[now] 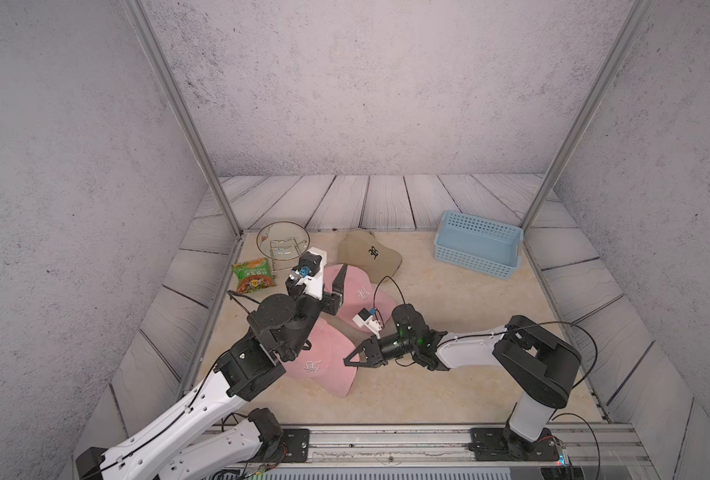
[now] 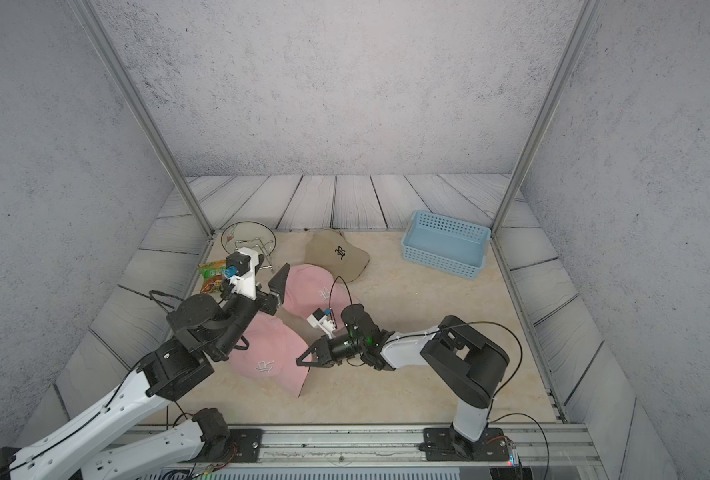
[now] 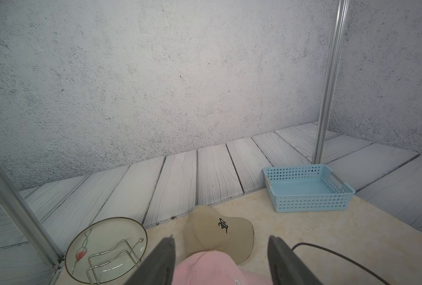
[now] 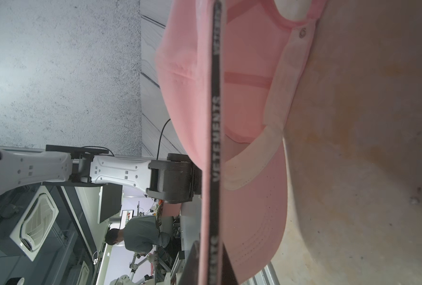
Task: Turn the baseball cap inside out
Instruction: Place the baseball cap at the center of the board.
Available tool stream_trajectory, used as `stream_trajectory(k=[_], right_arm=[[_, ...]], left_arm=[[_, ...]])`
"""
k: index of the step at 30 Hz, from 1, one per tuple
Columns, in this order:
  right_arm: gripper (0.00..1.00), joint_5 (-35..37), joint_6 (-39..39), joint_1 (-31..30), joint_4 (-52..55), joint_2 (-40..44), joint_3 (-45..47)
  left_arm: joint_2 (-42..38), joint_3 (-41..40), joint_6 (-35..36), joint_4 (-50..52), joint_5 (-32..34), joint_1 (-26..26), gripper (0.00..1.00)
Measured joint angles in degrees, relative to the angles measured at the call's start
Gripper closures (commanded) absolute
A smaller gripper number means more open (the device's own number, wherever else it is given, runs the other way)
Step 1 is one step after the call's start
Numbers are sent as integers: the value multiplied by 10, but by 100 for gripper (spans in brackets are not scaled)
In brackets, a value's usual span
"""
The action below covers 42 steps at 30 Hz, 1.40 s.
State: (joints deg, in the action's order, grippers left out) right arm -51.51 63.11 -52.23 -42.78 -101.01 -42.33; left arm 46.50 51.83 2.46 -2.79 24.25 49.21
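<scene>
A pink baseball cap [image 1: 320, 361] [image 2: 270, 359] lies at the front left of the beige mat, partly under my left arm. My right gripper [image 1: 347, 361] [image 2: 300, 361] is shut on its rim. In the right wrist view that gripper [image 4: 211, 259] pinches the black lettered band [image 4: 216, 123], and the cap's pink inside [image 4: 247, 98] and the brim's underside [image 4: 254, 222] show. My left gripper [image 1: 329, 286] [image 2: 271, 286] [image 3: 221, 237] hangs open above a second pink cap [image 1: 359, 297] [image 3: 205, 269], holding nothing.
A tan cap [image 1: 369, 251] [image 3: 219, 229] lies behind the pink caps. A glass plate on a wire rack [image 1: 282, 243] and a snack packet [image 1: 253, 276] sit at the back left. A blue basket [image 1: 478, 245] stands at the back right. Metal frame posts [image 1: 187, 124] rise at both back corners.
</scene>
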Motion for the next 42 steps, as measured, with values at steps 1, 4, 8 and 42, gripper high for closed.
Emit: stream_trajectory(k=[1,4,8,42], right_arm=[[90,5,1,0,-3,0,3],[84,21,-14,0,11,0,3],[77,44,-49,0,59,0,3],[32,446,-373,0,593,34,-168]], left_arm=[[1,0,0,0,0,0,35],[2,0,-1,0,0,-1,35],[3,0,-2,0,0,-3,35],[5,-7,-6,8,23,-30,35]])
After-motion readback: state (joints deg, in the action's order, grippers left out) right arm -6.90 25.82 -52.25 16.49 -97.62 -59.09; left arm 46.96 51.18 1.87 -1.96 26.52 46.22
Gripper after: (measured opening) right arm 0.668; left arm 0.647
